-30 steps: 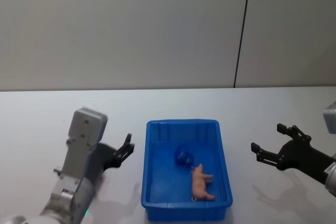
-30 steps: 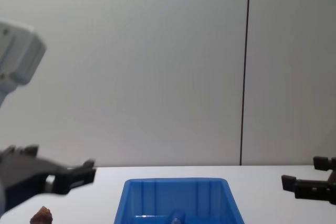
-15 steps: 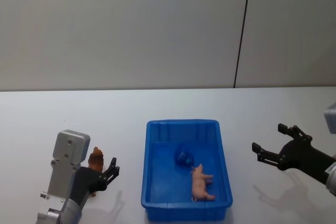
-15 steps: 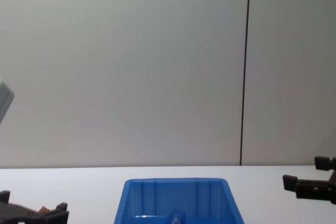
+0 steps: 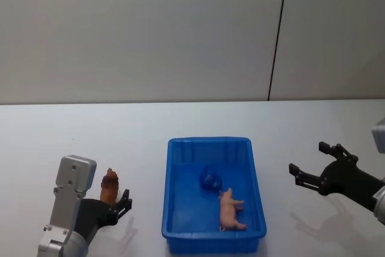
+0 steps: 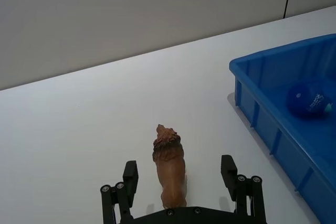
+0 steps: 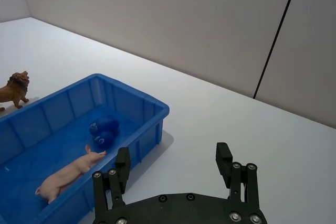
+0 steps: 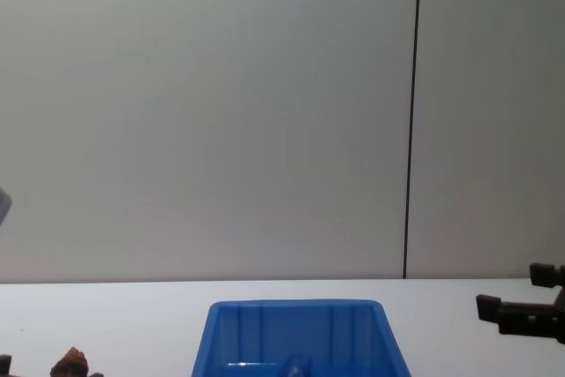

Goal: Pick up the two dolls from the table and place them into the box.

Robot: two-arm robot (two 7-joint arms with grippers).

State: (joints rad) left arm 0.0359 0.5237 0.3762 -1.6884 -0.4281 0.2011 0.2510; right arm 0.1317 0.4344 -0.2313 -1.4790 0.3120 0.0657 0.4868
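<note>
Now the brown doll [image 6: 169,170] stands lengthwise between the left gripper's [image 6: 181,182] spread fingers [image 6: 229,171], left of the box [image 5: 170,209]

Two dolls — one brown doll [image 5: 109,185], one pink doll [image 5: 229,209] — one blue ball [image 5: 209,180], one box [image 5: 178,228].

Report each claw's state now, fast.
Left claw: open, straddling the brown doll on the table, not gripping.
Right claw: open, holding nothing.
</note>
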